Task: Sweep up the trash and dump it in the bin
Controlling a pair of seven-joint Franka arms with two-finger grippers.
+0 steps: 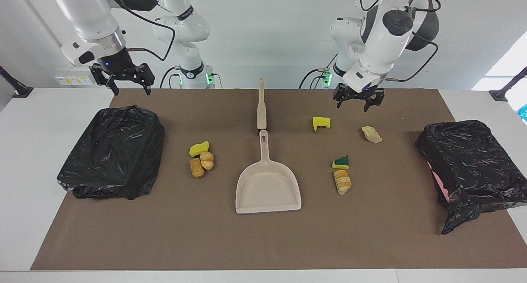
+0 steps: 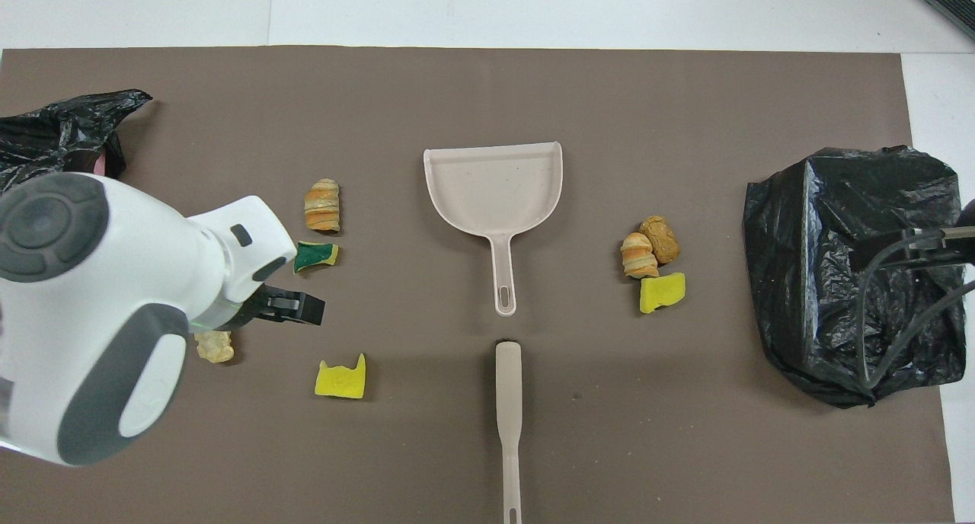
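My left gripper [image 1: 357, 103]: up in the air, fingers spread, holding nothing; over the mat [image 1: 263, 242] between the yellow sponge chunk [image 1: 320, 123] and the pale lump [image 1: 371, 134], toward my left arm's end from the dustpan [image 1: 267, 186].

My right gripper [image 1: 128, 84]: waiting, fingers spread, empty, over the mat's edge by the bin [image 1: 113, 151] at my right arm's end.

Trash, placed from the dustpan:
- Toward the left arm's end: green-topped sponge bit [image 1: 341, 162] and bread roll [image 1: 342, 182] close by; yellow chunk and pale lump nearer the robots.
- Toward the right arm's end: yellow-green sponge [image 1: 199, 148] touching two bread pieces [image 1: 201, 164].

Progress: nothing swept, I judge. The pan is empty; the brush [image 1: 261, 106] lies untouched, end to end with the pan's handle, nearer the robots. Everything is left: grasp, sweep, dump.

Room: a second bin [image 1: 469, 168] at the left arm's end overhangs the mat's edge. The mat is bare between the trash clusters and each bin, and farther out than the pan's lip.
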